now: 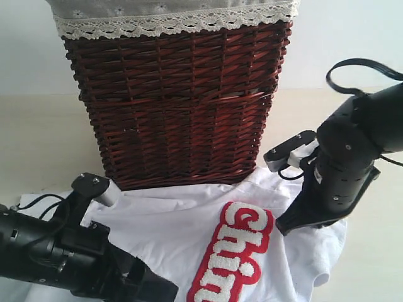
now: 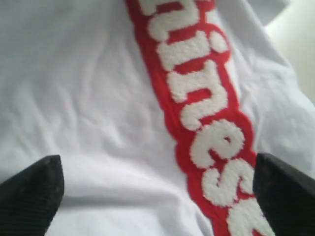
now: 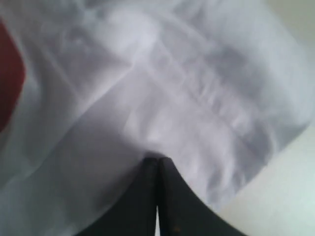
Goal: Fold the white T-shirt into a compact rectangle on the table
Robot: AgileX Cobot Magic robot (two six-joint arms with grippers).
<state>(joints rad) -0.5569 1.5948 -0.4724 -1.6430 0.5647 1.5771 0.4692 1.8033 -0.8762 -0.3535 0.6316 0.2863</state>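
Dark red-brown wicker basket [image 1: 176, 107] with lace-trimmed grey cloth liner [image 1: 170, 12] stands on pale beige worktop [image 1: 38, 138]; the exterior view shows only its front wall, contents hidden. White short-sleeved T-shirt [image 1: 157, 220] lies spread on the worktop, touching the basket's foot. Its red-outlined fuzzy white lettering [image 1: 236, 251] runs lengthwise from near the basket toward the camera, slightly slanted. Left hand [image 2: 157, 191] gapes wide just above the lettering, clear only in the left wrist view. Right hand [image 3: 157, 167] has fingers pressed together, tips at a crease near the shirt's edge; can't tell if cloth is pinched.
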